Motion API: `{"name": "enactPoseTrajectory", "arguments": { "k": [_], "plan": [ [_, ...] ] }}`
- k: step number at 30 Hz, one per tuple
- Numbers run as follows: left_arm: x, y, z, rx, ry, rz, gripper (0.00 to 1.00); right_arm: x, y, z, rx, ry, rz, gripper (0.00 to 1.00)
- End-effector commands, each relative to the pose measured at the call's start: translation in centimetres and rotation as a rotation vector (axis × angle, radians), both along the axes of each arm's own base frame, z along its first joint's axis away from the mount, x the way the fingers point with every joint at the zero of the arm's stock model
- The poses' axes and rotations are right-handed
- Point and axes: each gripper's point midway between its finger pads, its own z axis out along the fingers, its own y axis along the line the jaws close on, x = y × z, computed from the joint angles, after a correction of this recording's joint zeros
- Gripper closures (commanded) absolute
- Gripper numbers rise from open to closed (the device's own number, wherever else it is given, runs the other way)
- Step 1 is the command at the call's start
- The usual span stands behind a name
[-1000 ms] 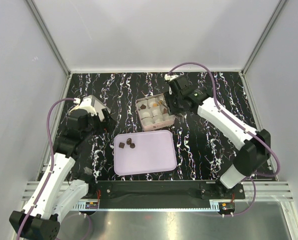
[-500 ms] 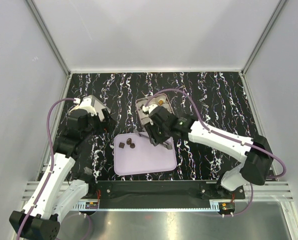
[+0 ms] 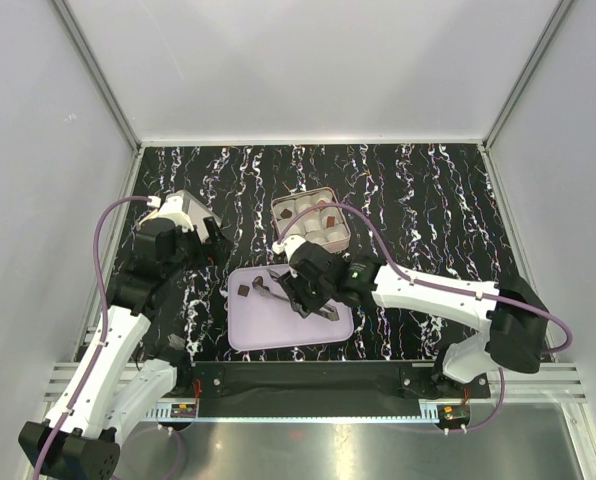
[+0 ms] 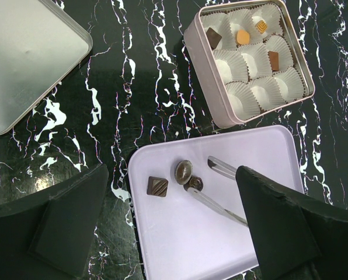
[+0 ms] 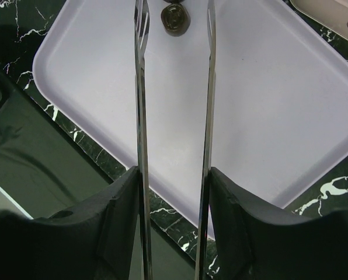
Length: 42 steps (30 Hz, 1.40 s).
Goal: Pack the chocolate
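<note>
The right gripper (image 5: pixel 174 178) was clasped on a pair of metal tweezers (image 5: pixel 141 87), its fingers pressed against the outer sides of the two prongs; the prongs themselves stood apart, low over the lavender tray (image 4: pixel 180 245), with a round dark chocolate (image 5: pixel 175 19) lying on the tray between them near their tips, and whether either prong touched it could not be told; just beside it lay an oval dark chocolate (image 4: pixel 183 171) and a square dark chocolate (image 4: pixel 157 186), the three close together in the left part of the tray; the square tin (image 4: pixel 204 81) sat just beyond the tray on the black marbled table (image 4: pixel 139 76), and its white paper cups (image 4: pixel 253 58) held two dark brown chocolates (image 4: pixel 213 38) and two orange chocolates (image 4: pixel 242 37); the left gripper (image 4: pixel 171 172) hung above the table at the tray's left side, its jaws wide apart and closed on nothing; the tin lid (image 4: pixel 28 58) lay on the table further left, well apart from the tin
</note>
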Motion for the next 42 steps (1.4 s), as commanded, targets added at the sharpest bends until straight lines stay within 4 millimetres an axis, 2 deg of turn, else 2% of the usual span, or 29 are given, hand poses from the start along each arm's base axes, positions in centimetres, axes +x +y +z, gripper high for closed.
{"name": "enactPoseTrajectory", "arguments": {
  "k": [1,10,17,23,24,31,39,42],
  "plan": [
    [0.7,0.1,1.8,-0.009,-0.052,0.012,0.01,0.5,2.0,0.2,0.025,-0.052,0.023,0.45],
    [0.8,0.0,1.8,-0.011,-0.05,0.009,0.01,-0.2,1.9,-1.2,-0.024,-0.044,0.034,0.49],
    [0.8,0.1,1.8,-0.01,-0.05,0.01,0.01,-0.4,1.9,-1.1,-0.026,-0.045,0.039,0.59],
    [0.8,0.1,1.8,-0.009,-0.05,0.012,0.01,-0.3,1.0,0.4,-0.033,-0.068,0.027,0.62],
    [0.8,0.1,1.7,-0.009,-0.049,0.012,0.01,-0.2,0.9,1.2,-0.02,-0.08,0.021,0.62],
    [0.8,0.1,1.8,-0.01,-0.05,0.01,0.01,-0.2,-1.6,3.4,-0.044,-0.116,-0.008,0.65],
    [0.7,0.1,1.8,-0.011,-0.052,0.01,0.01,1.9,-3.3,5.5,-0.051,-0.153,-0.07,0.66],
    [0.7,0.1,1.8,-0.01,-0.053,0.012,0.01,2.6,-4.0,5.3,-0.068,-0.143,-0.117,0.58]
  ]
}}
